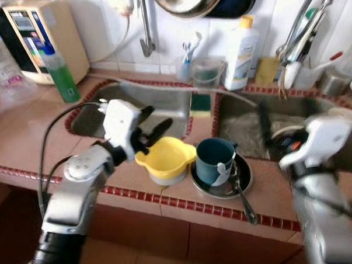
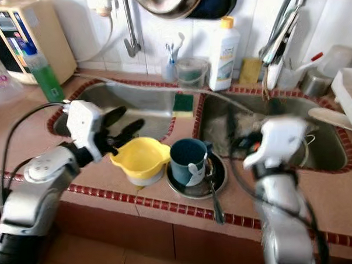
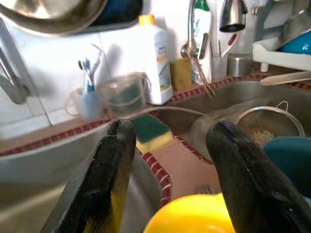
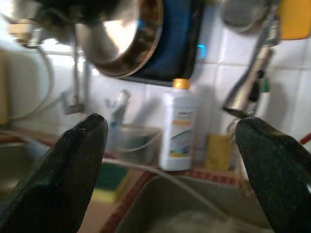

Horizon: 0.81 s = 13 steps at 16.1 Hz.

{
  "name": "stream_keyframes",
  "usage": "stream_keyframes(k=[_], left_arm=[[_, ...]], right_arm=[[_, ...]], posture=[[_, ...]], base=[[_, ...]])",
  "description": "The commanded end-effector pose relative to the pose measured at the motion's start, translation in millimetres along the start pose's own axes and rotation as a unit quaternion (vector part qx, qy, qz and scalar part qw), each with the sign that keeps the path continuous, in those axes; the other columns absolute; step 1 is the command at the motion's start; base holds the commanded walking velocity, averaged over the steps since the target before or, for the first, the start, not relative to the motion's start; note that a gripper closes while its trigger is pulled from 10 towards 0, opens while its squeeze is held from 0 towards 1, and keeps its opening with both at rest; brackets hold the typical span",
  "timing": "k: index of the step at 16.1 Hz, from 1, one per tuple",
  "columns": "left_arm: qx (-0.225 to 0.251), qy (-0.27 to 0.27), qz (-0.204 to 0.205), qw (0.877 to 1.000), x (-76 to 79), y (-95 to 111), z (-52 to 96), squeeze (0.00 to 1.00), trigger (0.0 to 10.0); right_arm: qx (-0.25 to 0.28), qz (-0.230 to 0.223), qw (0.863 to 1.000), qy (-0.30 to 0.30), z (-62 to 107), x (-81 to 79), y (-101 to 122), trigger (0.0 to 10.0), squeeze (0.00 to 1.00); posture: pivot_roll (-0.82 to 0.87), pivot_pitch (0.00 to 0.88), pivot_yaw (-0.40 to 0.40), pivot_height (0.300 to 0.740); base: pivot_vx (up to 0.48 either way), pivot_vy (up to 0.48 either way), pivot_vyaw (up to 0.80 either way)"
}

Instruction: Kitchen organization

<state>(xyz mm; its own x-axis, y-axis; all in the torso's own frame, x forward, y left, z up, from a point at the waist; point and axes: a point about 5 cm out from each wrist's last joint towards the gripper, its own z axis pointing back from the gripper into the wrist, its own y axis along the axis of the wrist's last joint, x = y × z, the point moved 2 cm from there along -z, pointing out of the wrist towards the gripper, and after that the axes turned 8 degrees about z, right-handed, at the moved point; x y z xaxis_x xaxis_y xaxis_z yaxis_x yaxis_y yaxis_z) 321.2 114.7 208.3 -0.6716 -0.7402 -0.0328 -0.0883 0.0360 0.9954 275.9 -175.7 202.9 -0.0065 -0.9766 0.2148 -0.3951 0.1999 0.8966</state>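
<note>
two sinks sit in the tiled counter [image 1: 24, 138]. left gripper [image 1: 155, 126] hangs with fingers spread just above the yellow cup [image 1: 164, 159], which stands beside a teal mug [image 1: 214, 159] on a metal plate [image 1: 243, 177]. right gripper [image 4: 170, 160], fingers wide apart, faces the white bottle [image 4: 179, 127].

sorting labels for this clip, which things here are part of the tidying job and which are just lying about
In play: left gripper, yellow cup, teal mug, metal plate, spoon.

Lying about: white bottle, green bottle, sponge, toothbrush cup.

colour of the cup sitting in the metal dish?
Teal cup, clearest in the left eye view.
</note>
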Motion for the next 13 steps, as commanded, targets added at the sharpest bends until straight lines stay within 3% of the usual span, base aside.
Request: stream_keyframes(k=[1, 7, 10, 13], left_arm=[[0.003, -0.016, -0.007, 1.0, 4.0, 5.9, 2.4, 0.0, 10.0], [-0.007, -0.074, -0.039, 0.996, 26.8, 5.2, 2.6, 0.0, 10.0], [-0.007, -0.08, -0.036, 0.996, 29.0, 5.0, 1.7, 0.0, 10.0], [-0.004, -0.056, 0.002, 0.998, 28.3, -6.0, 5.1, 0.0, 10.0]], right_arm=[[-0.002, -0.003, 1.0, 0.014, 7.5, -4.3, 1.6, 10.0, 0.0], [-0.055, 0.013, 0.997, 0.043, 43.2, -13.2, -22.6, 10.0, 0.0], [-0.056, 0.007, 0.997, 0.05, 46.1, -16.5, -22.8, 10.0, 0.0], [-0.053, 0.021, 0.996, 0.069, 55.0, -19.7, -23.2, 10.0, 0.0]], posture=[[-0.19, 0.039, 0.031, 0.74], [-0.21, 0.062, 0.047, 0.74], [-0.21, 0.063, 0.049, 0.74], [-0.21, 0.066, 0.053, 0.74]], base=[[0.0, 0.0, 0.0], [0.0, 0.0, 0.0], [0.0, 0.0, 0.0], [0.0, 0.0, 0.0]])
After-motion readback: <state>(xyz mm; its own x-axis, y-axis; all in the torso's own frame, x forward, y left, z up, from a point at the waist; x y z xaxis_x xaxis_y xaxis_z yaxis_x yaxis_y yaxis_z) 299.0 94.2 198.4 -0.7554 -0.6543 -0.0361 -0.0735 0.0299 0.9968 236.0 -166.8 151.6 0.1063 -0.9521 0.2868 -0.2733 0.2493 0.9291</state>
